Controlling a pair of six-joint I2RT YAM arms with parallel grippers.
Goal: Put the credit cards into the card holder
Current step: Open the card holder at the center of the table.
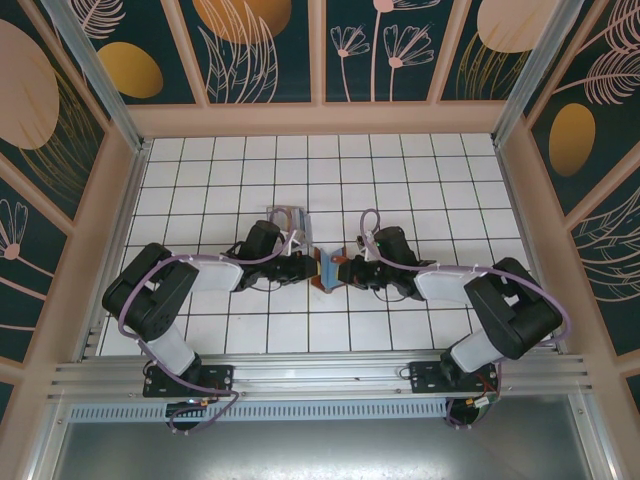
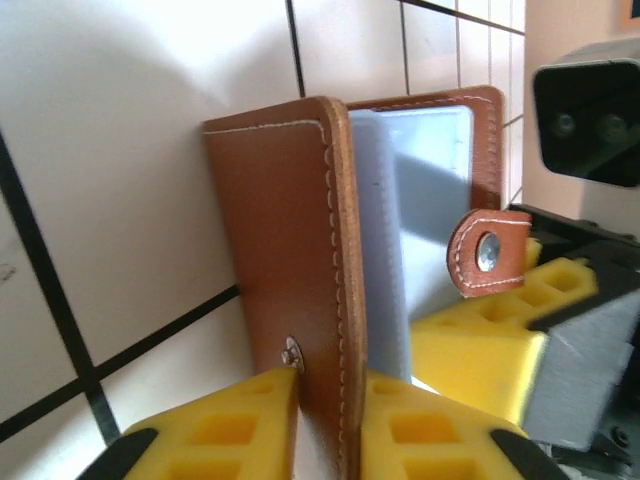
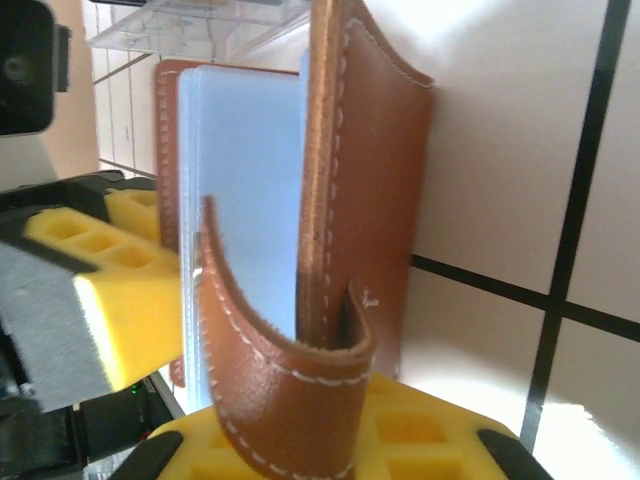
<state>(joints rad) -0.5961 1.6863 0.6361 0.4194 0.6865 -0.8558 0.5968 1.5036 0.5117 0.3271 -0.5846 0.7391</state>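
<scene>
Left wrist view, item one: my left gripper (image 2: 330, 410). Its yellow foam pads stand loosely on both sides of the lower edge of one brown leather cover, so I read it as opening around the card holder (image 2: 280, 240).

Item two: my right gripper (image 3: 335, 435). The pads are closed on the opposite cover, with the snap strap (image 3: 270, 350) curling loose across them.

Item three: card holder. It is between both grippers and spread open like a book, over the middle of the tiled table (image 1: 420, 180). From above, my left gripper is at its 9 o'clock and my right gripper at its 3 o'clock.

Item four: blue sleeve (image 2: 425, 190). This pale blue sheet stands between the two covers, flat against the far one. I judge it to be one of the holder's own plastic sleeves.

Item five: clear plastic case (image 1: 285, 215). It lies on the tiles near the holder, at its 11 o'clock. Its contents are too small to make out.

Status, as judged: no card appears lodged yet, and the holder is open with its strap unfastened. Left to do: insert the credit cards. I cannot tell how many of those there are.
</scene>
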